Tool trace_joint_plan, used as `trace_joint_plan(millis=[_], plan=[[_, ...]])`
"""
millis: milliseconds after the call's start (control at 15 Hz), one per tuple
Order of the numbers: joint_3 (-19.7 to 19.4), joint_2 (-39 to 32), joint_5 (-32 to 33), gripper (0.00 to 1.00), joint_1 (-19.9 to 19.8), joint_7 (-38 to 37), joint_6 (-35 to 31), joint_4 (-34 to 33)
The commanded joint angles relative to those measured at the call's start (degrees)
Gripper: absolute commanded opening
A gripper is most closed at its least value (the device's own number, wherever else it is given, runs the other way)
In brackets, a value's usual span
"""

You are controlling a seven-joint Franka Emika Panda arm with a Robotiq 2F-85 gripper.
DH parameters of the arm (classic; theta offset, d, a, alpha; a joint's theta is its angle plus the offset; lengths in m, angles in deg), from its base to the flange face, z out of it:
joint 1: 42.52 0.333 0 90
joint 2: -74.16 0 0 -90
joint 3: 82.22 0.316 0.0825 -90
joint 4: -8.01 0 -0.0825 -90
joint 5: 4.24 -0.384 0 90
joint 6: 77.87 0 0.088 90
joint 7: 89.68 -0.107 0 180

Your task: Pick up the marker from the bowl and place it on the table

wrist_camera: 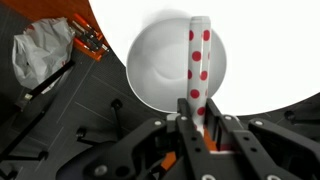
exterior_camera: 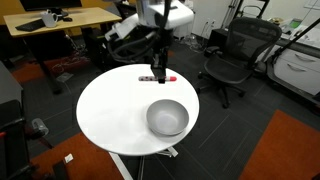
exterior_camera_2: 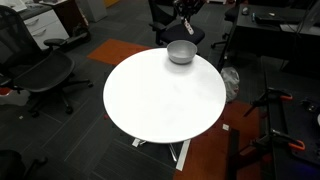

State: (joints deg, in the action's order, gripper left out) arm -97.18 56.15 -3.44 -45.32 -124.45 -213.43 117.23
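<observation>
White marker with red dots gripped in hand, sticking out ahead of it | bowl below and ahead of hand, looks empty | risk: hand near desk rim, high or edge release lets marker roll off or back into bowl | fingers nearly closed, touching only marker

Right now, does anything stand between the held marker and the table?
Yes: the grey metal bowl lies under the white red-dotted marker held in the fingers. Shift sideways to bare round white table first.
</observation>
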Motion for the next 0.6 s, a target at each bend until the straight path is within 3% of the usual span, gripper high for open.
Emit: trace_joint_plan(millis=[0, 267, 533], plan=[[3.71, 8.74, 4.49, 0.05, 4.26, -1.03, 0.18, 8.26], [10.21, 10.5, 6.67, 0.05, 7.98, -1.04, 0.48, 11.02], [14.01, 8.61, 8.17, 0.05, 10.36, -1.28, -1.61, 13.13]])
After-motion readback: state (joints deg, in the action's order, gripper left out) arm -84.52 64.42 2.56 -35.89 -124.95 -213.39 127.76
